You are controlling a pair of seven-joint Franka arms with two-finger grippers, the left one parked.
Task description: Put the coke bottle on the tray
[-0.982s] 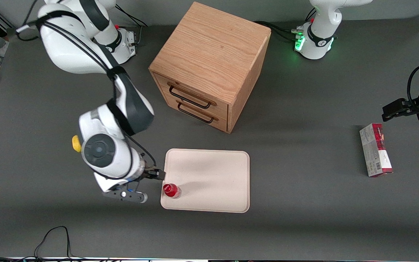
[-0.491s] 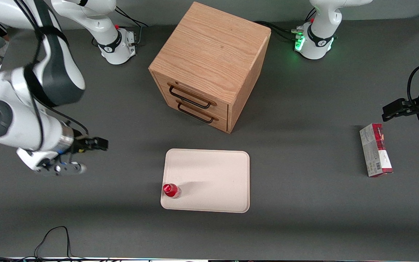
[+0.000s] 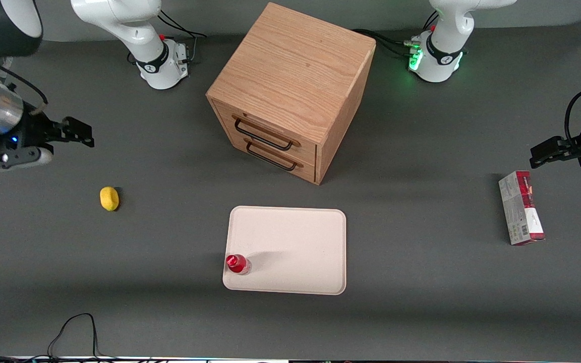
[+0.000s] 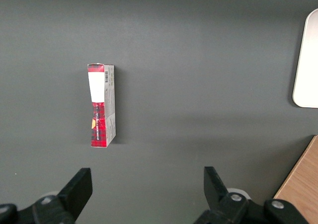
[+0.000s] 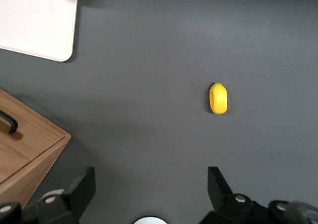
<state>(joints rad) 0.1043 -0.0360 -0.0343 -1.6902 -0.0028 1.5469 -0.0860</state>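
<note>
Since a moment ago the gripper (image 3: 84,133) has pulled far away from the tray (image 3: 295,237), up and out toward the working arm's end of the worktop (image 3: 169,312). Now it hangs in the air near that edge, well apart from everything. Its two fingers (image 5: 79,191) are spread wide open and hold nothing.

The coke bottle (image 3: 237,263) stands upright on the tray. It is in the tray's corner that is nearest the front camera and closest to the working arm's end. Its red cap points up. The bottle has not moved since the earlier pictures.

The tray is cream and flat, and it lies on the worktop in front of the wooden drawer cabinet (image 3: 290,91). Both drawers look shut, each with a dark handle.

A small yellow lemon (image 3: 109,198) lies on the worktop between the gripper and the tray, apart from both. Before, the arm mostly hid it, and now it shows fully.

A red-and-grey carton box (image 3: 520,207) lies flat toward the parked arm's end of the worktop, well apart from the tray.
</note>
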